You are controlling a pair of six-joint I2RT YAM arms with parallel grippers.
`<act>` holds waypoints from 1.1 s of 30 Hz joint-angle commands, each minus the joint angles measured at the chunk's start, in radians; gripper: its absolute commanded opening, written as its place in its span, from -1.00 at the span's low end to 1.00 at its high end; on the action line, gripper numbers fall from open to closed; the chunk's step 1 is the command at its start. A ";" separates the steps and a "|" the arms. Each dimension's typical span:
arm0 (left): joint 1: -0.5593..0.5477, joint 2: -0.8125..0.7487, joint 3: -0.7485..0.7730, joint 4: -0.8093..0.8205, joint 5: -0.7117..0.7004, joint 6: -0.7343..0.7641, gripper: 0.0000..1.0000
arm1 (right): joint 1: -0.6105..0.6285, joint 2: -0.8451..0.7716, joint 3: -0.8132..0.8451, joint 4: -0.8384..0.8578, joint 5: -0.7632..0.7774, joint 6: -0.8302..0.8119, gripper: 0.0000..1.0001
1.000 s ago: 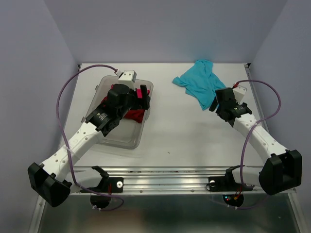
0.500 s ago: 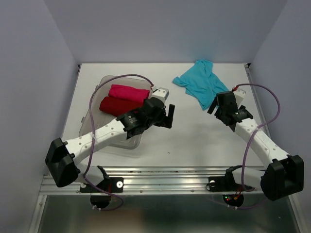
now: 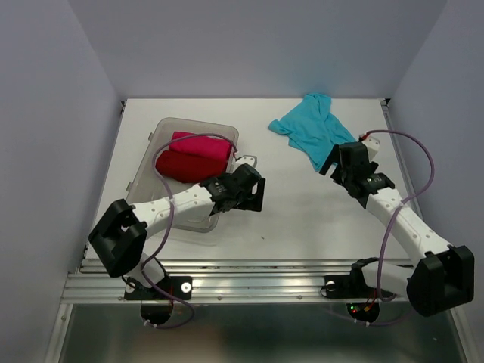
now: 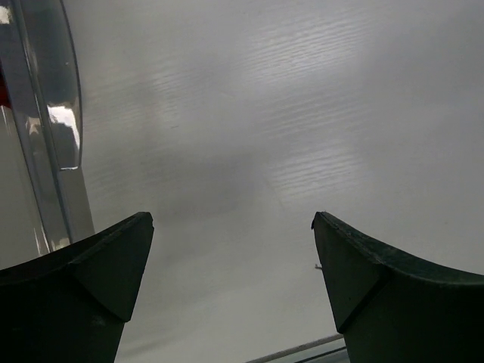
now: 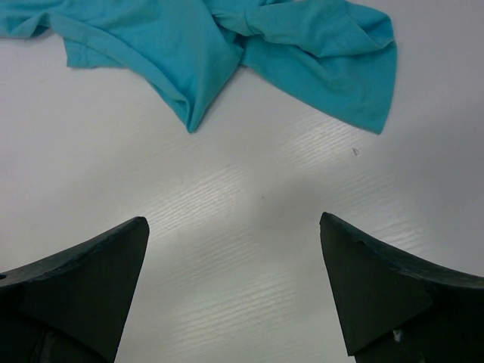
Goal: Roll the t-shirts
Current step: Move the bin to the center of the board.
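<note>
A turquoise-blue t-shirt (image 3: 310,130) lies crumpled on the white table at the far right; in the right wrist view this t-shirt (image 5: 227,45) lies just ahead of the fingers. My right gripper (image 3: 331,163) (image 5: 234,227) hovers open at its near edge, not touching the cloth. A rolled dark red t-shirt (image 3: 180,166) and a rolled bright pink t-shirt (image 3: 201,144) lie side by side in the clear tub (image 3: 160,130). My left gripper (image 3: 255,195) (image 4: 231,227) stands open over bare table just right of the tub, with nothing between its fingers.
The tub's clear rim (image 4: 53,113) shows at the left of the left wrist view. A metal rail (image 3: 265,272) runs along the table's near edge. Purple walls close in the left, back and right sides.
My left arm has come down from above the tub and swung right and nearer, uncovering the red and pink rolls. The right gripper has crept slightly towards the turquoise shirt.
</note>
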 commanded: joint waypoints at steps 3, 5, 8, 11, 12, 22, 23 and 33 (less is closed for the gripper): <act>0.101 0.064 -0.017 -0.041 -0.031 -0.008 0.97 | -0.003 0.148 0.033 0.102 -0.155 -0.070 1.00; 0.134 0.069 -0.019 -0.043 -0.043 -0.007 0.97 | -0.003 0.214 0.100 0.090 -0.163 -0.065 1.00; 0.201 0.067 -0.017 -0.034 -0.043 -0.002 0.97 | -0.060 0.338 0.177 0.116 -0.178 -0.065 1.00; 0.264 0.084 -0.009 -0.031 -0.040 0.018 0.97 | -0.138 0.488 0.281 0.117 -0.204 -0.059 1.00; 0.275 0.091 0.004 -0.029 -0.044 0.024 0.97 | -0.152 0.524 0.309 0.116 -0.207 -0.056 1.00; 0.355 0.216 0.135 -0.023 -0.100 0.111 0.97 | -0.194 0.811 0.520 0.130 -0.250 -0.013 0.47; 0.364 0.229 0.145 -0.026 -0.107 0.126 0.97 | -0.194 0.826 0.528 0.134 -0.255 -0.009 0.36; 0.471 0.251 0.210 -0.034 -0.136 0.203 0.97 | -0.163 0.740 0.440 0.188 -0.377 -0.016 -0.88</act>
